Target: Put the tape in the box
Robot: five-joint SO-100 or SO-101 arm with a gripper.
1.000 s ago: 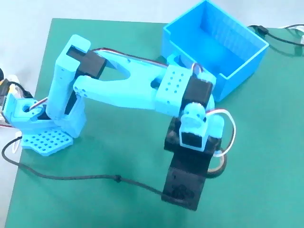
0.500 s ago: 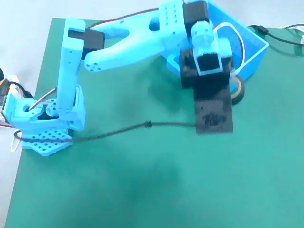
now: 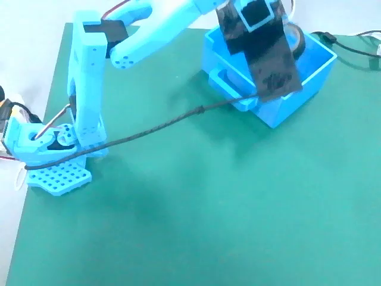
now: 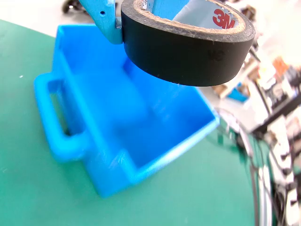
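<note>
- The green mat [image 3: 196, 220] is covering pretty much the whole table, with the blue arm [image 3: 86, 95] reaching across it toward the far corner in the fixed view.
- The box [image 4: 70, 141] is sitting open and looking empty in the wrist view, loop handle facing the camera.
- The gripper [image 4: 141, 14] is hanging right above the box, pinching the tape [image 4: 188, 47], which is riding up in the air over the opening.
- So I'd say it's mostly done: only 1 step is remaining, letting go so the tape drops inside.
</note>
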